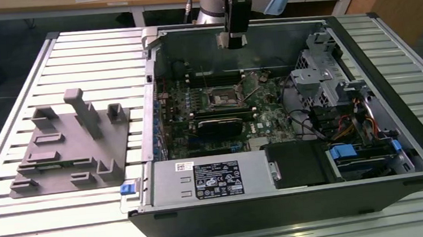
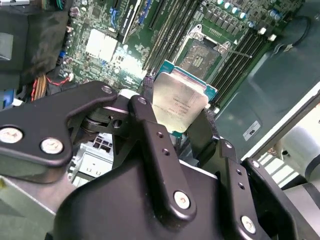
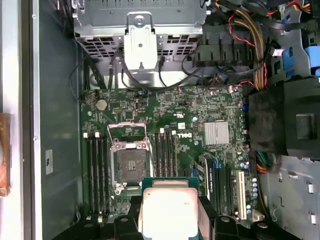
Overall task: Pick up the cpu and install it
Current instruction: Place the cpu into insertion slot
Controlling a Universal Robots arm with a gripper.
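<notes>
The cpu (image 2: 179, 100), a small square chip with a pale silver top and a thin greenish rim, sits pinched between the black fingers (image 2: 150, 125) of my gripper (image 2: 176, 114), which is shut on it. In the first wrist view the cpu (image 3: 167, 207) hangs above the green motherboard, just beside the open socket (image 3: 129, 165) with its metal frame. In the exterior view my gripper (image 1: 232, 39) hovers high over the rear part of the open computer case, well above the socket (image 1: 220, 97).
A grey fixture (image 1: 70, 146) with upright posts lies on the slatted table at the exterior view's left. Inside the case (image 1: 395, 155) are a black heatsink block (image 1: 220, 126), memory slots (image 3: 95, 170), a drive cage (image 1: 329, 75), cable bundles (image 3: 250, 35) and a power supply (image 1: 209, 178).
</notes>
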